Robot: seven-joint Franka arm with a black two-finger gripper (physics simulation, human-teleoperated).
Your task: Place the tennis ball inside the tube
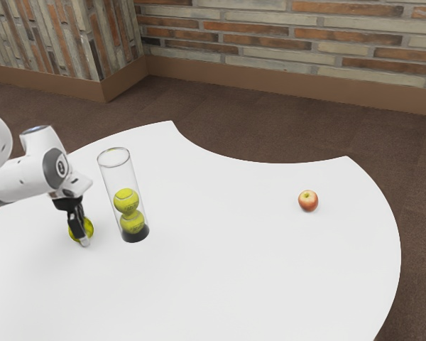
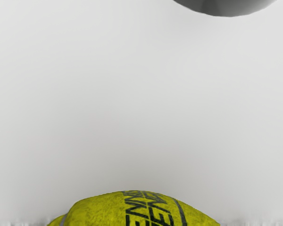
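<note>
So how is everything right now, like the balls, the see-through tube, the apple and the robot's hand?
Loose tennis ball: outside the tube, by my gripper.
Tube: standing upright, partly filled, with space above its balls.
Upper ball: inside the tube, resting on the lower one.
Lower ball: inside the tube, near its dark base.
Apple: whole, on the table.
Gripper: lowered at the loose ball.

The gripper [image 1: 81,234] is at a tennis ball [image 1: 90,228] near a tube [image 1: 108,176] holding two balls [image 1: 126,200]. At the exterior view's right sits an apple [image 1: 308,201].
</note>
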